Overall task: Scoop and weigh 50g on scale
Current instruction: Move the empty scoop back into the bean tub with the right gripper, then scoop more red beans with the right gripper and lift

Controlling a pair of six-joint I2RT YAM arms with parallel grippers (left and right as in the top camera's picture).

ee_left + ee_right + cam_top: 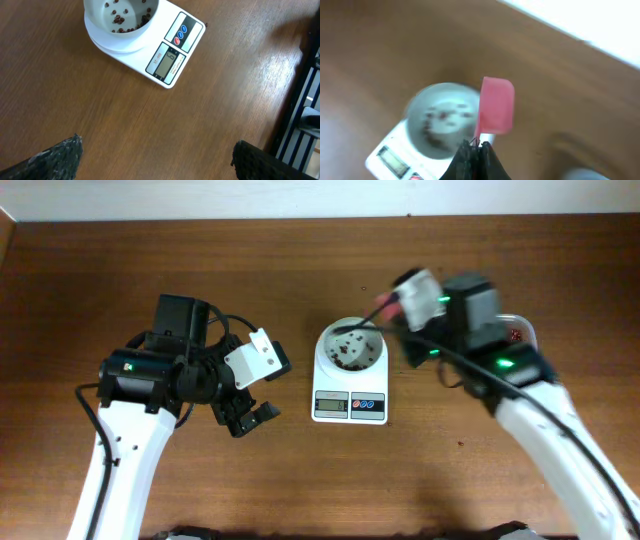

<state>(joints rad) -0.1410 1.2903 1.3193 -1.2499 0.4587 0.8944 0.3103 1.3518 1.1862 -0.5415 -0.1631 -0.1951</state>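
Right gripper (476,146) clenches the red flat plastic scoop (496,105); left gripper (157,157) hangs released. Your small white digital scale (349,385) looks light, rigid, slippery: steady its near base corners.

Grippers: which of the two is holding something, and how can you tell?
The right gripper: it is shut on a red scoop. The left gripper stands wide open and empty.

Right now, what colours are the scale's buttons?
The buttons on the scale are two blue and one red; clearest in the left wrist view.
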